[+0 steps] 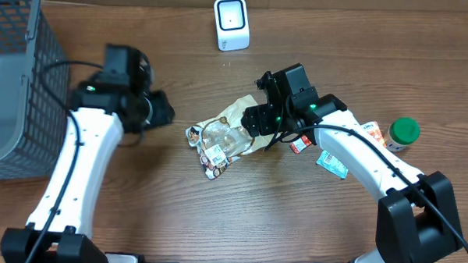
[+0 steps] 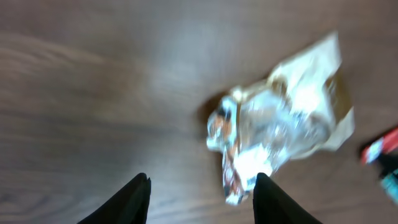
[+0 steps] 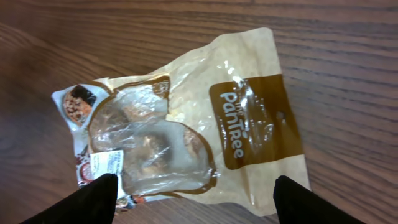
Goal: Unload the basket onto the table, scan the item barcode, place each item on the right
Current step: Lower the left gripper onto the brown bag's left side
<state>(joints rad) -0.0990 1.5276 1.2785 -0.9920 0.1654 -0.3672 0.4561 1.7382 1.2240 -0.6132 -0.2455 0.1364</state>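
One snack bag [image 1: 218, 140] lies flat mid-table, label up, not held. Two grippers, both empty:
- right gripper [image 3: 196, 182] hovers over the bag, jaws wide.
- left gripper [image 2: 202, 177] is beside the bag, jaws apart.

One scanner [image 1: 231, 23] sits at the far edge, well apart from the bag. One basket [image 1: 13, 85] on the left. On the right: one green-capped bottle [image 1: 403, 132], one red packet [image 1: 299, 146], one teal packet [image 1: 332, 164].

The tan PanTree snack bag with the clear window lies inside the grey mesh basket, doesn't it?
No. The tan snack bag lies on the brown wooden table, apart from the grey mesh basket; the overhead view shows it.
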